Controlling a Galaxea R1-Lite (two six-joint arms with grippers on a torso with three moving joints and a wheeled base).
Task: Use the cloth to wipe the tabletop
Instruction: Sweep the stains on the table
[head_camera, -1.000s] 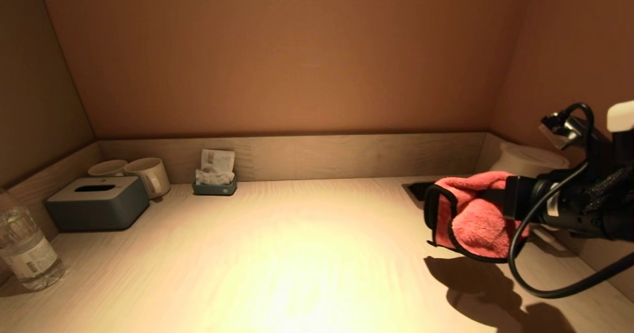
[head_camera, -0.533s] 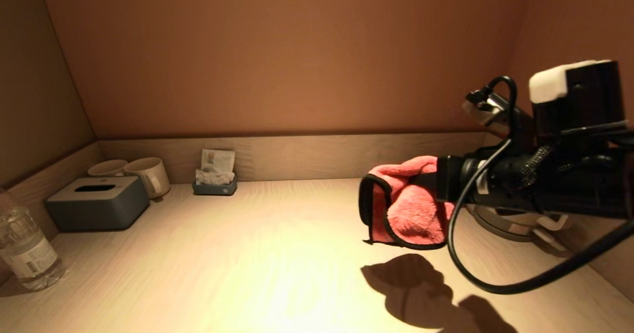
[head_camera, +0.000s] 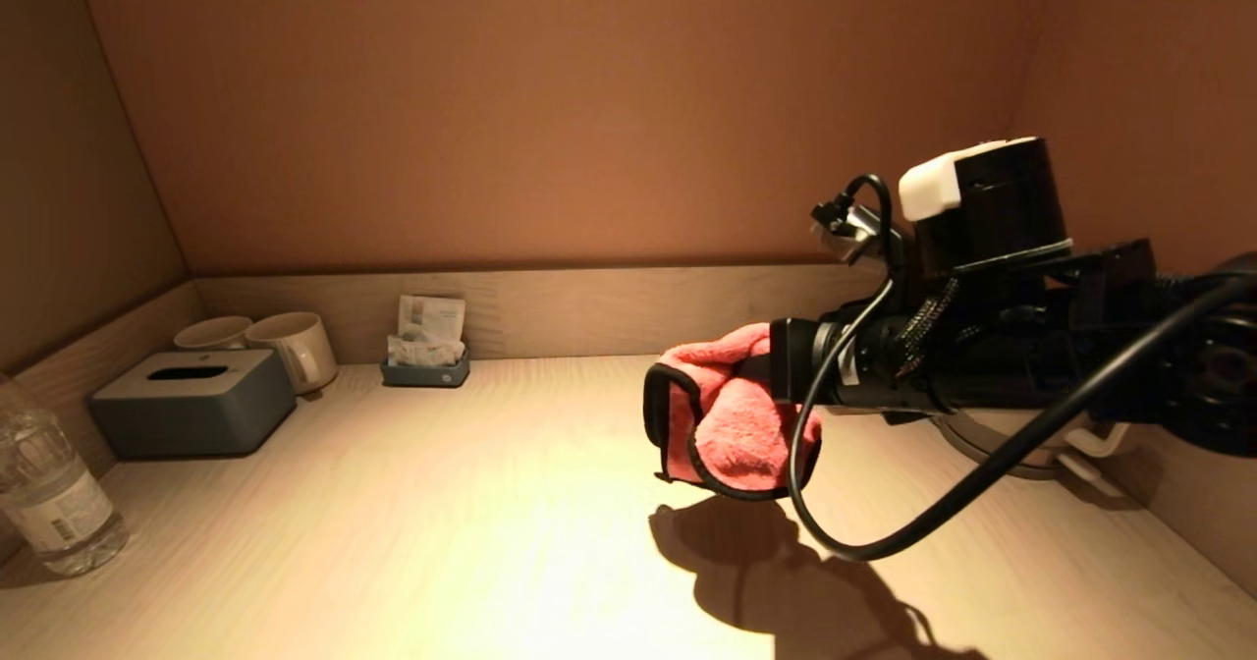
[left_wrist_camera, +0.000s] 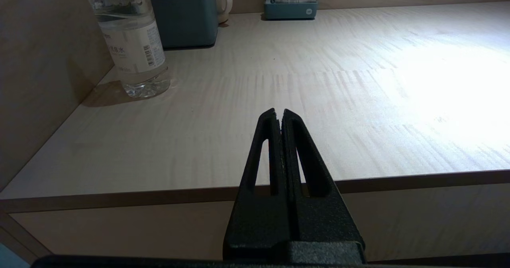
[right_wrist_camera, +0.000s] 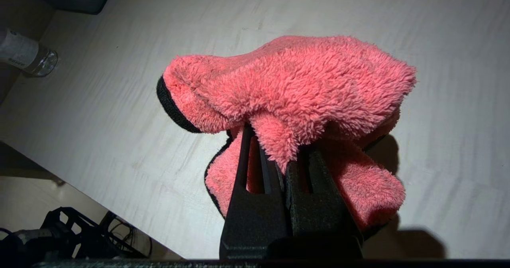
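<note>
Holding the cloth [head_camera: 732,424] clamped above the tabletop [head_camera: 442,503] at centre right, the right gripper [right_wrist_camera: 279,148] probably must lower it before wiping.

- Cloth [head_camera: 732,422] hung in the right gripper [head_camera: 761,385], above the tabletop [head_camera: 442,522], right of centre.
- Tissue box [head_camera: 191,400] sat far left, mugs [head_camera: 293,346] behind it.
- Bottle [head_camera: 49,488] stood at the front left.
</note>
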